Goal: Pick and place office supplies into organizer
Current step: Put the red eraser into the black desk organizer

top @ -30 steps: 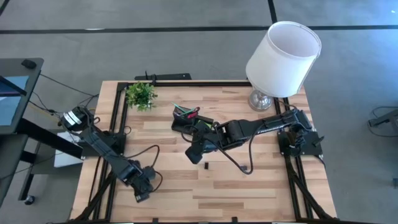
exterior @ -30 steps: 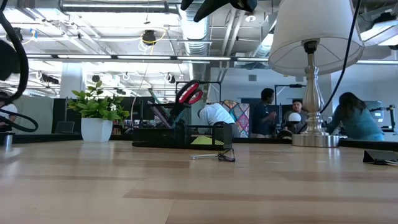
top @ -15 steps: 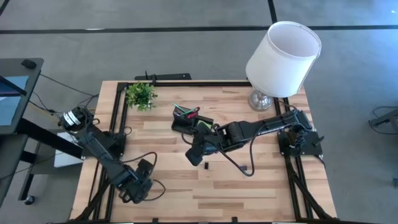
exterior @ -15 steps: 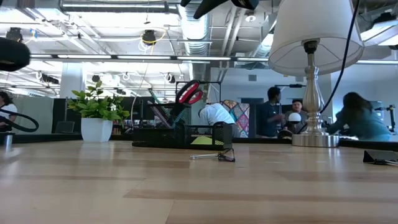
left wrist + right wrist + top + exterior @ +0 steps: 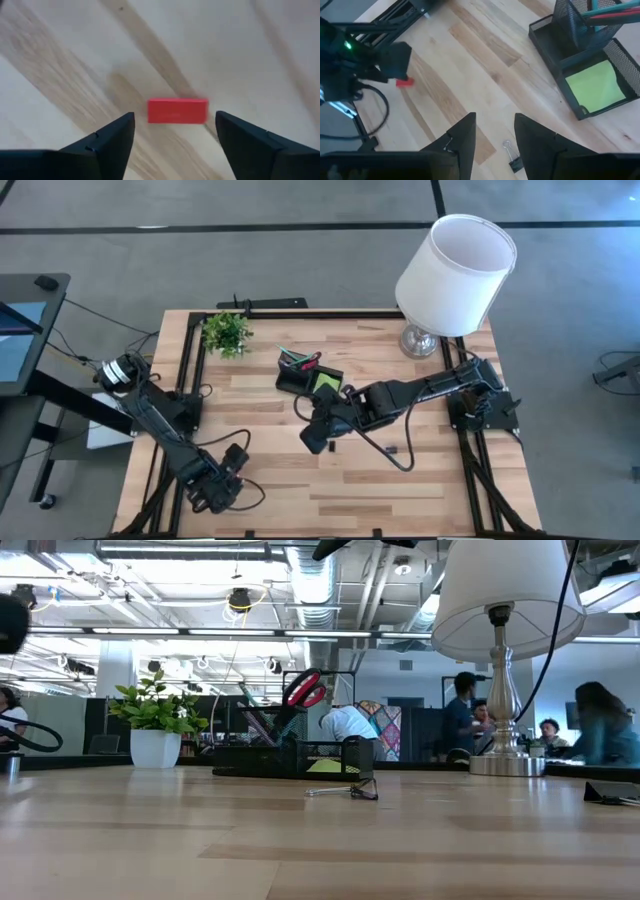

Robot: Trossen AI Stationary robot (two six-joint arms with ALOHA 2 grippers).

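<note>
The red eraser (image 5: 177, 110) lies flat on the wood, and my left gripper (image 5: 175, 137) hangs open above it with one finger on each side, touching nothing. In the right wrist view the eraser (image 5: 404, 82) shows beside that gripper. My left gripper (image 5: 225, 480) is near the table's near-left corner. My right gripper (image 5: 318, 432) is open over mid-table, above a black binder clip (image 5: 512, 161). The black mesh organizer (image 5: 300, 372) holds pens, red-handled scissors (image 5: 305, 688) and the lime-green sticky-note pad (image 5: 595, 86).
A potted plant (image 5: 227, 332) stands near the far-left corner and a white-shaded lamp (image 5: 455, 265) at the far right. A second small black item (image 5: 392, 450) lies right of the clip. Cables loop beside both arms. People move in the room beyond the table.
My right gripper has drawn back from the organizer toward the near edge, uncovering the green sticky-note pad. My left gripper has turned and opened wider.
</note>
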